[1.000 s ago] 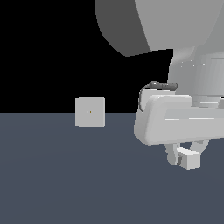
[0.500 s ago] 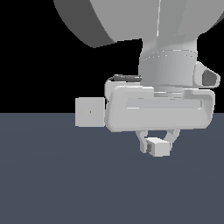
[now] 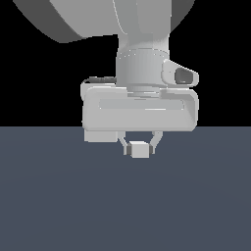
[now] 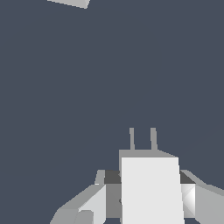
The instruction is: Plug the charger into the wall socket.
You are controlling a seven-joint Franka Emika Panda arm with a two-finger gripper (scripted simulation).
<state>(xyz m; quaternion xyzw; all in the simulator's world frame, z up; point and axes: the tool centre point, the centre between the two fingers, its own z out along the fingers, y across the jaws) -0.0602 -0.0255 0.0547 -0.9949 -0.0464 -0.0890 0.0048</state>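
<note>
1. the fingers [image 3: 140, 145] are closed on the charger [image 3: 140, 150], one pad on each side of it; in the wrist view the fingers [image 4: 98, 202] flank the pale block [image 4: 151, 188] and its two thin prongs point away from the camera.
2. the charger hangs clear above the dark surface [image 3: 59, 196], touching nothing but the fingers, and looks level rather than tilted.
3. the wall socket [image 4: 70, 2] shows only as a pale corner at the edge of the wrist view, well apart from the prongs and off to one side of their line. in the exterior view the hand and arm [image 3: 142, 63] fill the middle and i can see only part of the socket, just below the left end of the hand.
4. the step in hand, as i judge it, is carrying and lining up before insertion. to do it well, keep the grip firm so the block does not twist between the pads.
5. bring the prongs square to the socket face first, at the height of its hole, then close the gap along a straight line.
6. an angled approach would likely jam the prongs against the face or push the socket away.
</note>
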